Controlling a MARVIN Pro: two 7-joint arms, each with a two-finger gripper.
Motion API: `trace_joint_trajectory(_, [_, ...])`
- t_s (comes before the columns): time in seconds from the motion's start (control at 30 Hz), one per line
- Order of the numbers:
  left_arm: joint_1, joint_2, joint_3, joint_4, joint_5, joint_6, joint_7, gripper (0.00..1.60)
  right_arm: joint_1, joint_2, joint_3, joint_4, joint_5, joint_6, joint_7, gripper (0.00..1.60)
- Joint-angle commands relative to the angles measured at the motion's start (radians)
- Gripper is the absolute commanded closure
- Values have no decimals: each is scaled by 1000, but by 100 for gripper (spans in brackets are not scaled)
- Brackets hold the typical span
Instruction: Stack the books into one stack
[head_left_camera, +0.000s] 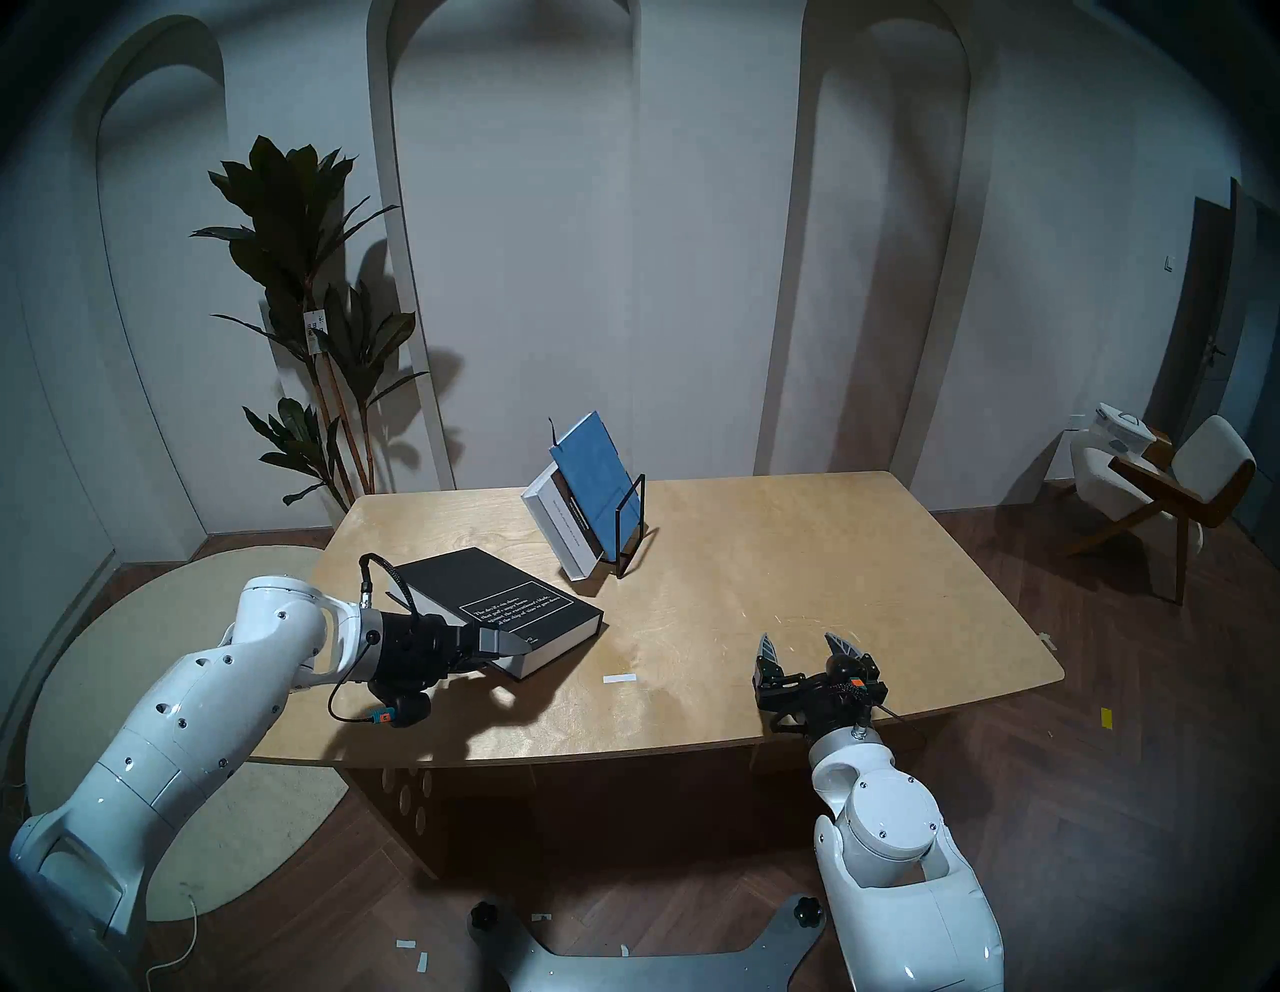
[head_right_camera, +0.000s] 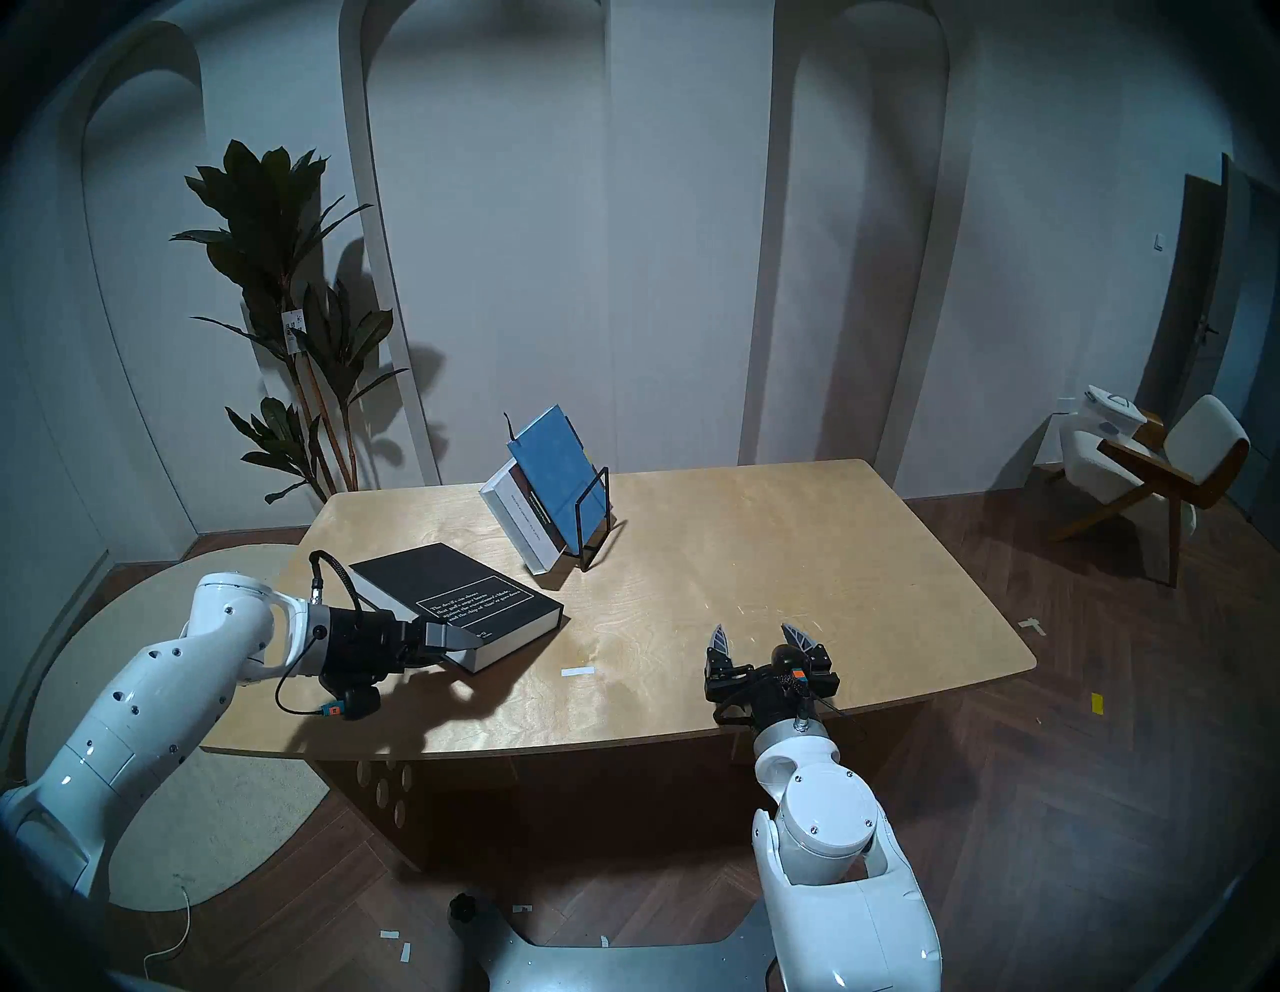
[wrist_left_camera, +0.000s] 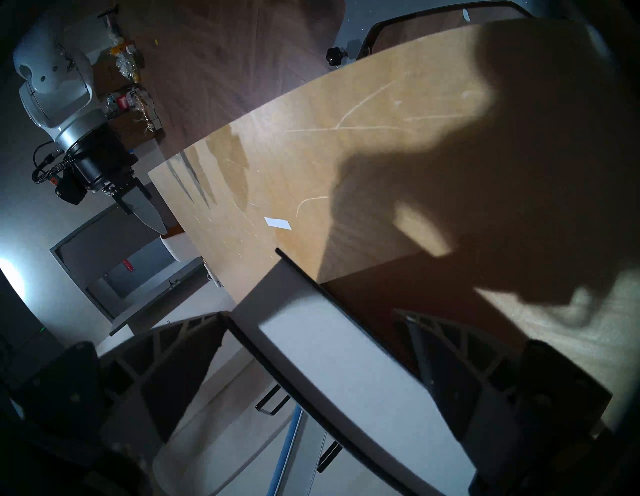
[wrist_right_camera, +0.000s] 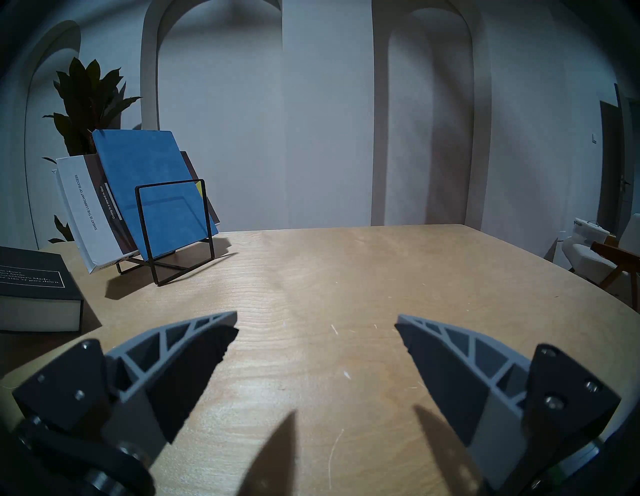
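Overhead, from the head stereo left view: the black book (head_left_camera: 495, 604) lies tilted on the wooden table (head_left_camera: 796, 589), on the near side of the black wire rack (head_left_camera: 627, 523). The brown-covered white-spined book (head_left_camera: 564, 530) and the thin blue book (head_left_camera: 592, 485) lean tilted in that rack, the blue one in front. The left gripper (head_left_camera: 509, 648) sits at the black book's near corner; one finger overlaps the cover, and whether it touches cannot be told. The right gripper (head_left_camera: 810, 648), well apart from the rack toward the near table edge, has its jaws spread and holds nothing.

Head stereo right view: the same layout; the left gripper (head_right_camera: 464, 641) is again at the black book's (head_right_camera: 450, 596) near corner.

Left wrist view: the black book's pale page edge (wrist_left_camera: 346, 363) runs between the two spread fingers (wrist_left_camera: 166, 374), which straddle it without visibly clamping. Heavy shadow hides much of the table, and the rack and blue book show only as slivers at the bottom.

Right wrist view: the open fingers (wrist_right_camera: 180, 363) frame bare table; the blue book (wrist_right_camera: 152, 187) and brown book (wrist_right_camera: 86, 211) rest against the rack (wrist_right_camera: 173, 228), while the black book (wrist_right_camera: 34, 291) is cut off at the left edge.

Judged from its thickness, the black book is probably heavy and stiff and best gripped across covers and page block; the thin blue one likely flexes and is best pinched near its spine.
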Motion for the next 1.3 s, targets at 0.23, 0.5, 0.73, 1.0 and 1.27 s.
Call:
trace_joint_trajectory(0.23, [-165, 34, 19, 33, 118, 69, 124, 0, 6, 0, 0, -22, 0, -7, 0, 0])
trace_joint_trajectory(0.5, [-198, 102, 97, 60, 243, 93, 234, 0, 2, 0, 0, -29, 0, -9, 0, 0])
trace_joint_trajectory(0.73, [-218, 134, 213, 85, 395, 175, 355, 0, -1, 0, 0, -35, 0, -8, 0, 0])
trace_joint_trajectory(1.0, [-246, 162, 308, 31, 463, 275, 480, 0, -6, 0, 0, -41, 0, -7, 0, 0])
trace_joint_trajectory(1.27, [-301, 144, 236, 143, 432, 346, 563, 0, -6, 0, 0, -42, 0, -7, 0, 0])
